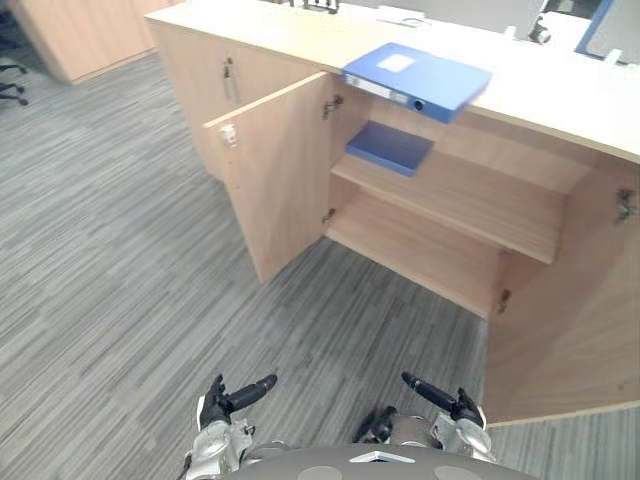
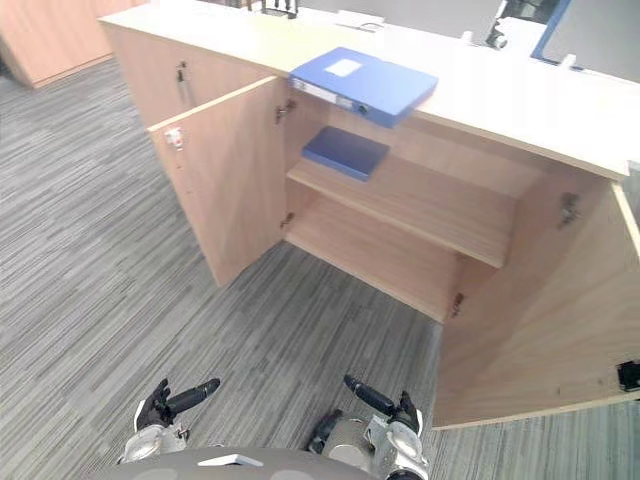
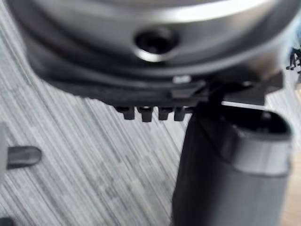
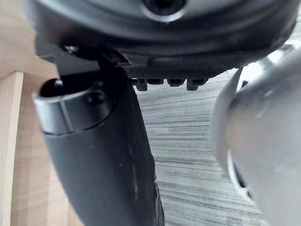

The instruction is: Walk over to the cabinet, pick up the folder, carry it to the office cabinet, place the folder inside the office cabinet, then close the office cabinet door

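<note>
A blue box folder (image 1: 415, 80) lies flat on the light wooden cabinet top (image 1: 540, 90), its near corner jutting over the front edge. Below it the office cabinet stands with both doors open, the left door (image 1: 275, 170) and the right door (image 1: 565, 320) swung out toward me. A thinner blue folder (image 1: 390, 147) rests on the upper shelf (image 1: 470, 200) at its left end. My left hand (image 1: 218, 408) and right hand (image 1: 455, 408) hang low near my body, far short of the cabinet, fingers relaxed, thumbs pointing inward, holding nothing.
Grey striped carpet (image 1: 120, 260) lies between me and the cabinet. A closed cabinet section with a handle (image 1: 229, 80) adjoins on the left. An office chair base (image 1: 10, 85) and another wooden unit (image 1: 70, 35) stand far left. Small items (image 1: 540, 30) sit on the counter's far side.
</note>
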Tool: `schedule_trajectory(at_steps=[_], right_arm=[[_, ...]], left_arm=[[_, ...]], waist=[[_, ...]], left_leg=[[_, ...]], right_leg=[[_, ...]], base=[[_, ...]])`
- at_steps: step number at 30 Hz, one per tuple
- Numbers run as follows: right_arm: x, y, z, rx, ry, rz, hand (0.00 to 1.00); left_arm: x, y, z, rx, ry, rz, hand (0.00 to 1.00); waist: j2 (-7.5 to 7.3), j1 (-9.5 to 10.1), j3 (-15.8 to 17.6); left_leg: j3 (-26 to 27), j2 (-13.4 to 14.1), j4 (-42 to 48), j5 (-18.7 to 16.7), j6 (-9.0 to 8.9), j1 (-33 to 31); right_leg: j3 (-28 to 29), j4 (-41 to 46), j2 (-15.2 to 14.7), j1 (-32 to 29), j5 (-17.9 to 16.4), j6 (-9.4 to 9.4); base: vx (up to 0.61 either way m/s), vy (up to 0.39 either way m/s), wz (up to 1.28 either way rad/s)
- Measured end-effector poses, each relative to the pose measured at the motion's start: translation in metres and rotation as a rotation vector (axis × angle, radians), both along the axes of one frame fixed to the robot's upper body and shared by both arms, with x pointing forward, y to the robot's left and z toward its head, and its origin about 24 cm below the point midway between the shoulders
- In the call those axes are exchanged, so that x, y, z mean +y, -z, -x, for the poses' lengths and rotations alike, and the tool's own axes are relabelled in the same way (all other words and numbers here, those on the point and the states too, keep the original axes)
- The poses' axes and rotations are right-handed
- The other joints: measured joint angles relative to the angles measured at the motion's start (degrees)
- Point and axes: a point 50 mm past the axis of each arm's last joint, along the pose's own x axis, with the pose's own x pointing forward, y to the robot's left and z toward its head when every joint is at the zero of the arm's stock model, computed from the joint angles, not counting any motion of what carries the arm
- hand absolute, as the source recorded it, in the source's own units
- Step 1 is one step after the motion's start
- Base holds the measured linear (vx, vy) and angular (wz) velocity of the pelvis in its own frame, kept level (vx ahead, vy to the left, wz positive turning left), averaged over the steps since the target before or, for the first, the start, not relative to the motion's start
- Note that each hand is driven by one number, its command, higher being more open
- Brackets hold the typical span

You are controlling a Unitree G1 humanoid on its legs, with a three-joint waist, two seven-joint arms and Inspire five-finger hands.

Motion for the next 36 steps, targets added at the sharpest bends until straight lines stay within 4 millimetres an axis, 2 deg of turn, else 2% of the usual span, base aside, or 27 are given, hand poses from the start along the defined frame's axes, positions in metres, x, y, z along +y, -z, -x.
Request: schedule_trajectory(at_steps=[1,2,3,6,8,9,10,11,12,13,14,15,16,17,19,22,23,24,25,26,27,28,29,30,31,35,36], right_arm=[[0.001,0.002,0.006,0.026,0.013,-0.015,1.0],[0.001,0.002,0.005,0.025,0.013,-0.016,1.0],[-0.001,0.001,0.003,0.02,0.009,-0.01,1.0],[-0.003,0.0,-0.002,0.018,-0.014,0.002,1.0],[0.003,0.001,-0.006,0.023,-0.032,-0.01,1.0],[0.008,0.002,-0.005,0.028,-0.031,-0.02,1.0],[0.009,0.002,-0.005,0.028,-0.032,-0.021,1.0],[0.013,0.002,-0.008,0.022,-0.041,-0.024,1.0],[0.016,0.001,-0.012,0.009,-0.061,-0.023,1.0],[0.016,0.0,-0.014,0.006,-0.064,-0.024,1.0],[0.02,0.0,-0.017,0.002,-0.069,-0.037,1.0],[0.025,-0.001,-0.022,-0.005,-0.085,-0.045,1.0],[0.026,0.0,-0.022,-0.002,-0.093,-0.045,1.0],[0.028,0.001,-0.022,0.01,-0.11,-0.045,1.0],[0.029,0.002,-0.022,0.028,-0.126,-0.049,1.0],[0.026,0.002,-0.023,0.036,-0.131,-0.039,1.0],[0.022,0.002,-0.022,0.041,-0.13,-0.027,1.0],[0.019,0.002,-0.021,0.042,-0.13,-0.018,1.0],[0.01,0.002,-0.016,0.053,-0.134,0.007,1.0],[0.006,0.002,-0.014,0.063,-0.135,0.018,1.0],[0.008,0.003,-0.013,0.069,-0.137,0.013,1.0],[0.014,0.003,-0.014,0.068,-0.155,0.006,1.0],[0.018,0.003,-0.016,0.061,-0.17,0.007,1.0],[0.02,0.003,-0.015,0.061,-0.17,0.003,1.0],[0.021,0.002,-0.018,0.047,-0.174,0.003,1.0],[0.024,0.0,-0.023,0.02,-0.205,0.0,1.0],[0.025,-0.001,-0.023,0.02,-0.215,0.001,1.0]], left_arm=[[-0.001,-0.002,-0.003,-0.017,0.006,0.006,1.0],[-0.003,-0.002,-0.005,-0.021,0.007,0.012,1.0],[-0.005,-0.002,-0.005,-0.021,0.006,0.013,1.0],[-0.008,0.0,-0.002,-0.012,0.012,0.025,1.0],[-0.005,0.002,0.0,0.011,0.03,0.018,1.0],[-0.002,0.002,0.0,0.011,0.031,0.013,1.0],[-0.002,0.002,0.0,0.011,0.031,0.012,1.0],[-0.001,0.001,-0.001,0.008,0.032,0.01,1.0],[-0.001,0.001,-0.001,0.004,0.026,0.008,1.0],[0.0,0.001,-0.001,0.005,0.025,0.007,1.0],[0.001,0.001,0.0,0.009,0.026,0.002,1.0],[0.004,0.0,0.002,0.009,0.023,-0.01,1.0],[0.005,0.0,0.002,0.01,0.023,-0.015,1.0],[0.007,-0.001,0.0,0.006,0.024,-0.024,1.0],[0.008,-0.004,-0.005,-0.019,0.038,-0.042,1.0],[0.011,-0.011,-0.016,-0.08,0.017,-0.047,1.0],[0.011,-0.012,-0.018,-0.086,0.011,-0.054,1.0],[0.011,-0.013,-0.019,-0.09,0.009,-0.056,1.0],[0.007,-0.011,-0.016,-0.079,0.01,-0.056,1.0],[0.007,-0.011,-0.015,-0.068,0.025,-0.065,1.0],[0.01,-0.012,-0.017,-0.074,0.025,-0.075,1.0],[0.02,-0.019,-0.021,-0.104,0.02,-0.111,1.0],[0.024,-0.024,-0.025,-0.135,0.016,-0.13,1.0],[0.025,-0.027,-0.026,-0.153,0.015,-0.138,1.0],[0.024,-0.035,-0.03,-0.201,0.017,-0.148,1.0],[0.017,-0.072,-0.051,-0.429,0.012,-0.137,1.0],[0.017,-0.077,-0.053,-0.464,-0.005,-0.12,1.0]], waist=[[-0.71,0.05,-0.13],[-1.15,0.01,-0.15],[-0.7,-0.1,0.14],[1.01,0.02,-0.67],[0.41,0.01,-0.88],[-0.19,0.01,-1.21],[-0.3,-0.01,-1.26],[-0.37,-0.38,-1.41],[0.6,-0.14,-1.4],[0.95,0.01,-1.39],[1.93,0.4,-1.68],[2.02,0.45,-1.71],[1.83,0.5,-1.6],[1.34,0.6,-1.25],[0.89,0.81,-0.93],[-0.84,1.67,1.43],[-0.97,1.67,1.66],[-0.69,1.6,1.5],[1.18,1.58,0.94],[1.89,1.4,1.07],[0.55,1.08,1.23],[-2.03,1.06,1.21],[-3.02,1.16,1.27],[-3.38,1.08,1.17],[-3.27,1.25,1.23],[-1.07,1.7,0.39],[-0.92,1.69,0.21]], left_leg=[[-0.41,0.2,0.73,-0.9,-1.0,0.19],[-0.77,1.2,1.02,-1.49,-2.04,0.7],[-1.19,2.05,0.82,-1.75,-2.66,0.99],[-2.32,6.45,-0.86,-1.01,-4.42,1.55],[-4.4,10.55,2.49,-1.83,-4.52,1.56],[-6.16,12.4,6.72,-2.12,-4.54,0.6],[-6.58,12.87,8.24,-2.23,-4.49,0.2],[-8.18,15.34,17.19,-2.64,-4.27,-2.61],[-10.2,19.57,33.1,-1.62,-2.58,-7.95],[-10.54,20.35,36.69,-1.13,-2.13,-8.9],[-11.59,22.91,48.0,0.5,-1.4,-12.13],[-11.64,23.61,55.31,0.98,-1.39,-14.25],[-11.58,23.55,57.49,0.93,-1.37,-15.21],[-11.74,23.12,59.49,0.73,-1.28,-17.37],[-11.75,21.94,57.62,-0.28,-1.21,-21.18],[-13.35,16.53,41.7,-1.38,-2.14,-24.25],[-16.35,12.92,30.68,-0.48,-3.43,-24.71],[-18.3,11.41,24.79,0.98,-4.22,-24.72],[-21.93,9.56,14.56,8.87,-4.73,-24.7],[-22.57,8.41,12.76,12.1,-3.07,-24.77],[-22.68,6.86,11.09,12.52,-2.64,-23.92],[-21.55,4.4,6.66,13.72,-1.41,-22.35],[-20.79,2.6,3.33,14.81,-0.5,-21.14],[-20.6,1.78,1.89,15.26,-0.04,-20.43],[-19.96,0.5,-0.83,16.02,0.71,-18.75],[-19.99,-1.87,-9.72,19.51,2.05,-14.69],[-20.02,-2.11,-10.8,20.02,2.08,-14.34]], right_leg=[[0.17,-2.32,-0.39,-0.05,1.12,-1.06],[-0.23,-2.21,0.64,0.72,2.07,-3.9],[-0.87,-2.6,1.7,1.24,1.56,-4.41],[-2.34,-6.03,8.3,2.5,-1.03,-4.69],[-3.16,-9.65,13.32,5.47,-2.36,-4.91],[-3.14,-11.33,15.07,7.08,-2.99,-4.85],[-3.05,-11.82,15.52,7.51,-3.07,-4.77],[-2.68,-13.91,17.3,9.57,-3.23,-4.79],[-1.24,-16.24,19.95,12.38,-3.18,-4.89],[-0.72,-16.63,20.5,12.95,-3.16,-4.91],[1.44,-17.54,21.94,14.98,-3.1,-5.08],[3.5,-18.56,22.28,17.12,-3.1,-5.21],[4.67,-19.02,22.25,18.14,-3.07,-5.34],[6.42,-19.94,21.91,19.96,-3.06,-5.39],[8.66,-20.23,20.44,21.2,-2.96,-5.24],[11.78,-20.32,16.08,23.51,-2.3,-4.1],[12.47,-20.49,14.63,23.73,-2.21,-2.73],[12.77,-20.72,14.26,23.71,-2.17,-1.61],[13.43,-21.45,14.81,23.72,-2.21,0.72],[14.29,-21.45,14.71,24.3,-2.84,3.05],[14.08,-21.44,13.47,24.23,-2.55,3.46],[14.11,-21.26,10.74,23.58,-2.72,3.86],[14.19,-21.07,9.06,23.08,-2.38,4.31],[14.25,-21.04,8.3,23.03,-2.0,4.92],[14.43,-20.95,7.12,23.13,-1.26,5.98],[14.42,-21.03,5.63,23.02,0.63,6.32],[14.41,-21.03,5.49,22.88,0.64,6.32]], base=[[0.33,-0.248,0.09],[0.4,-0.295,0.08],[0.29,-0.195,0.02],[0.32,-0.237,-0.09],[0.3,-0.259,-0.07],[0.23,-0.189,-0.04],[0.23,-0.175,-0.07],[0.22,-0.165,-0.27],[0.21,-0.155,-0.36],[0.21,-0.102,-0.79],[0.23,-0.014,-0.88],[0.24,0.029,-0.92],[0.23,0.074,-0.71],[0.21,0.101,-0.65],[0.19,0.144,-0.69],[0.24,0.271,-0.59],[0.22,0.288,-0.32],[0.17,0.244,-0.36],[0.23,0.346,-0.2],[0.23,0.328,-0.04],[0.28,0.347,0.13],[0.22,0.194,0.15],[0.21,0.184,0.08],[0.16,0.165,0.0],[0.13,0.151,-0.05],[0.08,0.103,0.03],[0.03,0.056,0.05]])
